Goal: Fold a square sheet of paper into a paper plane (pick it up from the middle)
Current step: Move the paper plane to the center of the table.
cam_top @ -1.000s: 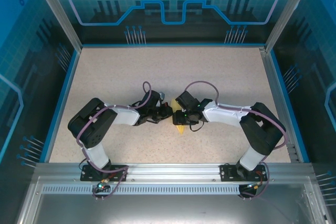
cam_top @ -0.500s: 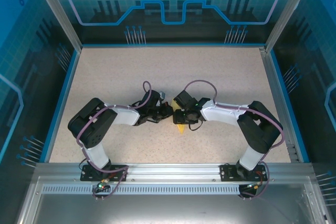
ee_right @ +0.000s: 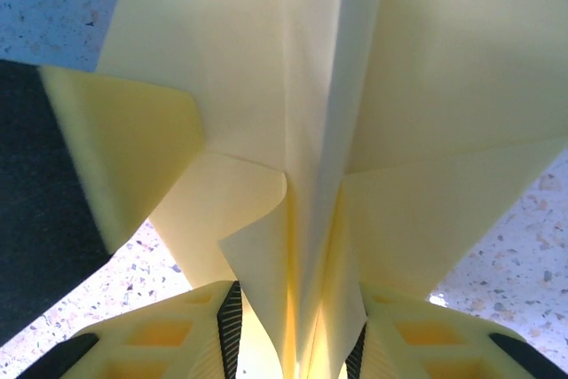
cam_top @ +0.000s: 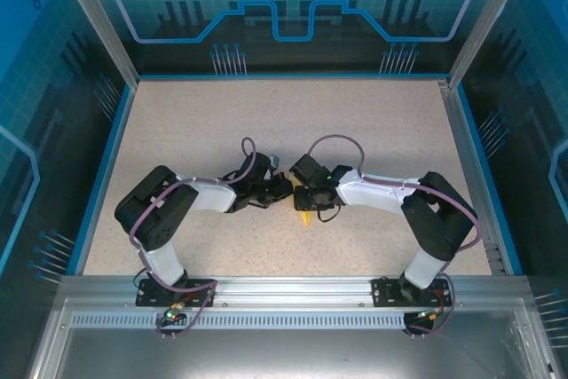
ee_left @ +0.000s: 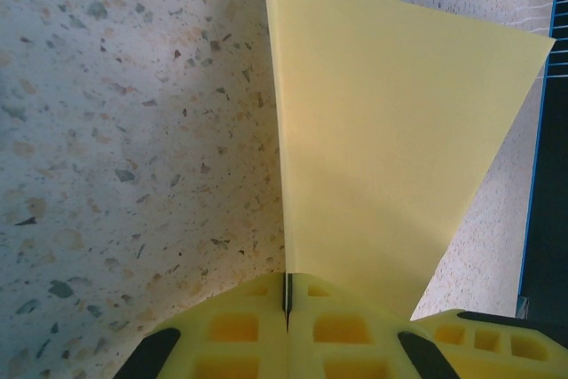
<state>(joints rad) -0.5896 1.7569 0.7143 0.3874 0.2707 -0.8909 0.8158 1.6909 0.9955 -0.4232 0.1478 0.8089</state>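
The sheet of paper (cam_top: 306, 217) is bright yellow and folded into a pointed, creased shape, held just above the table between the two wrists. My left gripper (ee_left: 287, 295) is shut on one edge of it, and a triangular wing (ee_left: 382, 130) fans away from the fingers. My right gripper (ee_right: 293, 335) faces the paper from the other side. Its jaws stand apart around the centre crease (ee_right: 306, 130), with loose folds bulging between the pads and a gap on the left. From above, the left gripper (cam_top: 284, 193) and right gripper (cam_top: 303, 201) meet nose to nose at mid-table.
Blue-edged walls (cam_top: 105, 166) enclose the speckled tabletop (cam_top: 293, 122). Both arm bases sit on the aluminium rail (cam_top: 293, 290) at the near edge. A blue table border (ee_left: 540, 175) shows at the right of the left wrist view.
The right gripper's jaws have narrowed around the paper. The left arm has held still.
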